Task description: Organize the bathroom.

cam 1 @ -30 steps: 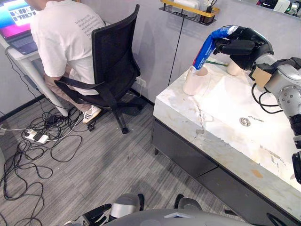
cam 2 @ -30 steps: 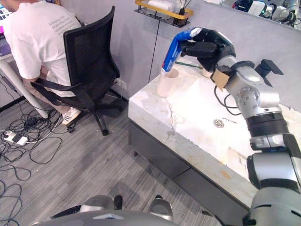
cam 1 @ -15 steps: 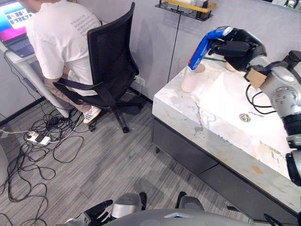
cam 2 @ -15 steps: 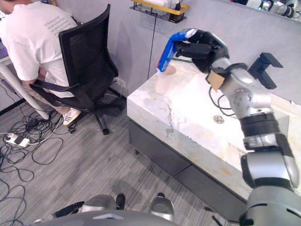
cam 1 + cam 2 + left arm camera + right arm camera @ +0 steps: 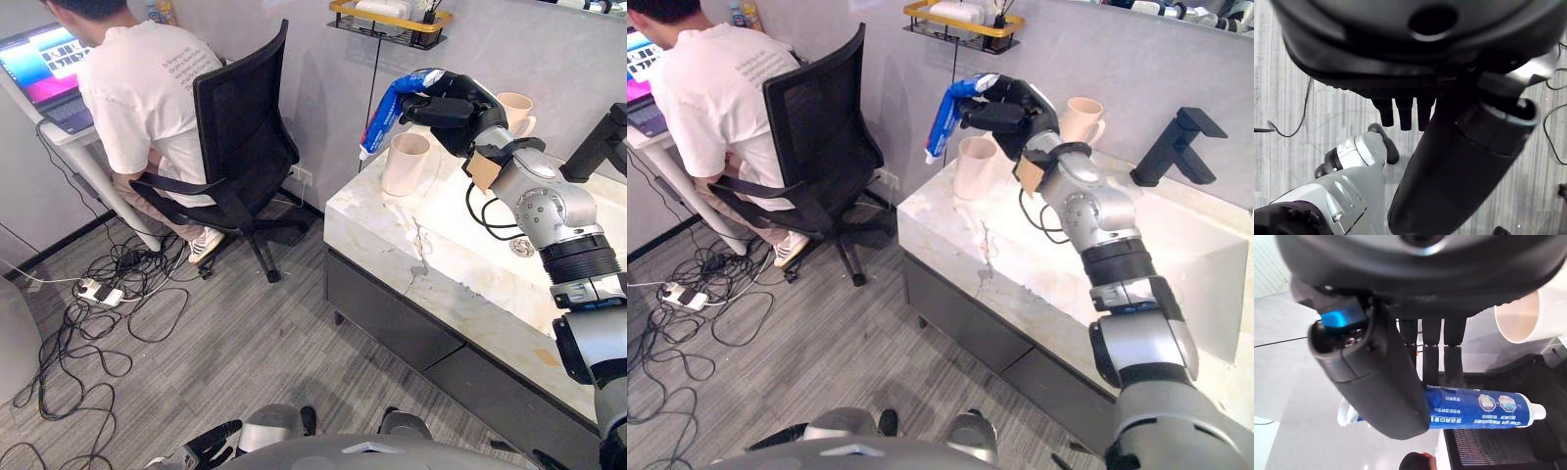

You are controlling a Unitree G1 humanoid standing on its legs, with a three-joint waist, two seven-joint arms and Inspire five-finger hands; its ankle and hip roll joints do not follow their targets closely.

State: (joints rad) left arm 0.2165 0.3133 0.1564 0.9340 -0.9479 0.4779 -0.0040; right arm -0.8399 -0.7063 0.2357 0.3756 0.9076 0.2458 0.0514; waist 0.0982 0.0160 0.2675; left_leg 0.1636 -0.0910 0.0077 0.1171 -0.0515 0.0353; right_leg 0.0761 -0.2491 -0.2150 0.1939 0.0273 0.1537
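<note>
The right hand (image 5: 453,98) is shown raised over the back left corner of the marble counter (image 5: 411,230), its fingers and thumb curled round a blue toothpaste tube (image 5: 380,116). The tube is held clear of every surface, its long axis steeply tilted: the upper end is in the grasp, and the white cap end points down and outward, toward the counter's left edge. In the right wrist view the tube (image 5: 1484,406) is seen lying across the fingers (image 5: 1431,350), pinned by the thumb.

A pale cup (image 5: 405,163) stands upright on the counter, just beside and below the hand. The tube's cap end is seen to hang to the left of the cup's rim rather than over its mouth; nothing is touching the cup. A second cup with a handle (image 5: 516,110) stands further back, beyond the hand.

If the cup is judged to be the tube's destination, the cap end must be carried rightward until it lies above the opening.

The left hand (image 5: 1405,110) is seen hanging low over the floor, fingers straight and relaxed, well apart from the counter.
</note>
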